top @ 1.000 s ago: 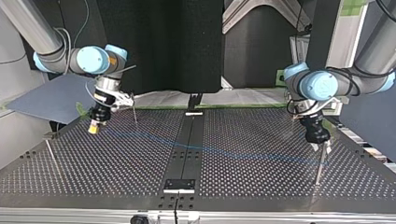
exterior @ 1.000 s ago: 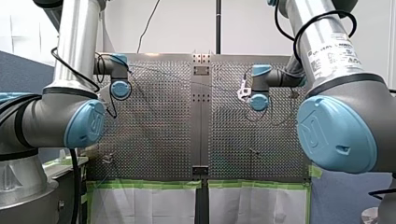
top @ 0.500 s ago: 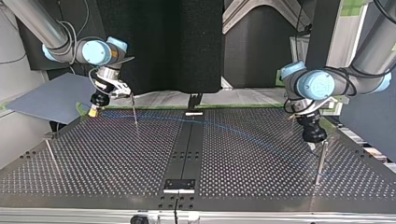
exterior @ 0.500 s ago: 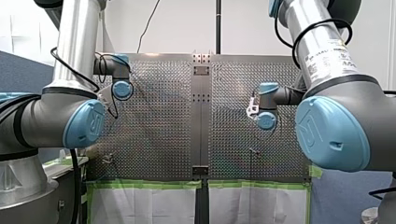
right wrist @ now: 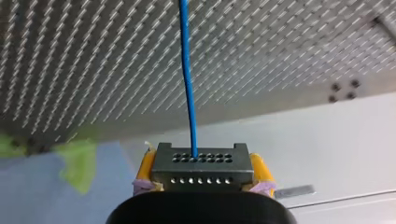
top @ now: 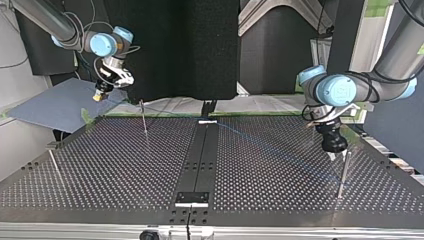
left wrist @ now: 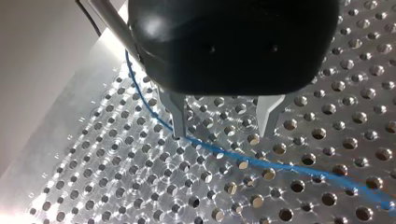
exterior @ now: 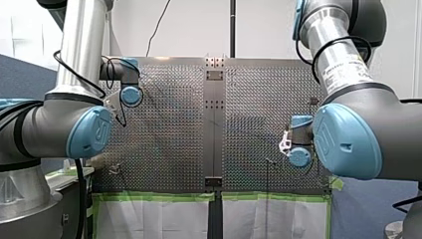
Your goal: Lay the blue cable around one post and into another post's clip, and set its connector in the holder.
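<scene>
While the right gripper (top: pixel 99 96) holds the connector (right wrist: pixel 198 161) clamped between its yellow pads (right wrist: pixel 145 169), you are in the routing step: the blue cable (right wrist: pixel 188 93) leaves the connector's face and runs straight ahead over the perforated table (top: pixel 125 170). By my reading it is not yet seated in any clip, and the connector is well away from any holder. In the top view that gripper hangs raised beyond the table's far edge at the view's left, near the thin post (top: pixel 144 117). I cannot tell whether the faint blue line passes around that post or only beside it. Your left gripper (left wrist: pixel 222 133) stands low over the table with its metal fingers (left wrist: pixel 178 116) apart and pinching nothing. In its wrist view the cable touches the tip of one finger, then crosses just ahead of the gap between them and trails away across the holes. In the top view this gripper sits just beside the tall post (top: pixel 343 172) at the view's right. Your next move likely calls for either closing the left fingers on the cable or steering the strand against a post while the right arm holds it taut. Watch for slack.
</scene>
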Tool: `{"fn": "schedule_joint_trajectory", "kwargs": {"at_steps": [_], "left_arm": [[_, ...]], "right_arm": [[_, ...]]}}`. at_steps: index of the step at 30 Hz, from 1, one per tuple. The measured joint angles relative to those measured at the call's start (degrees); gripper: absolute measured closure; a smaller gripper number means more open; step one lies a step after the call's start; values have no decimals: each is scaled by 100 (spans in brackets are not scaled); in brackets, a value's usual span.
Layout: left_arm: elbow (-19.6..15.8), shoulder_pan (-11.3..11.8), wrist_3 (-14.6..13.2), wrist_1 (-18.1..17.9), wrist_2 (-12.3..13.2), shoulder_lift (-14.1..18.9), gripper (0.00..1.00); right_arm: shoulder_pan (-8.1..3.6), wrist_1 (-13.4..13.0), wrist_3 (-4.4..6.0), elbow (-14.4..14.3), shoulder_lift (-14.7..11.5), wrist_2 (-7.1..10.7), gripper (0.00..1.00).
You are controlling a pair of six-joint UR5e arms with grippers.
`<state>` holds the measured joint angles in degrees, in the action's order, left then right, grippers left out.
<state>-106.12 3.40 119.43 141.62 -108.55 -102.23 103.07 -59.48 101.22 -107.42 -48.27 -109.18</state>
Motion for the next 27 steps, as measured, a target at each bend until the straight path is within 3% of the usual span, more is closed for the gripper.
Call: {"fn": "schedule_joint_trajectory", "kwargs": {"at_steps": [5,8,15,23,27], "left_arm": [[-2,-24,-30,0,-37,0,26],[-3,-33,-50,1,-44,-1,26],[-3,-58,-84,0,-47,-1,26],[-3,-87,-87,7,-47,-1,26],[-5,-104,-87,8,-48,0,26]], "right_arm": [[-261,-262,-46,-261,241,180,100],[-360,-408,-124,-408,295,216,100],[-379,-747,-248,-747,320,342,100],[-366,-1167,-446,-1166,328,734,100],[-366,-1380,-413,-1399,330,966,100]]}}
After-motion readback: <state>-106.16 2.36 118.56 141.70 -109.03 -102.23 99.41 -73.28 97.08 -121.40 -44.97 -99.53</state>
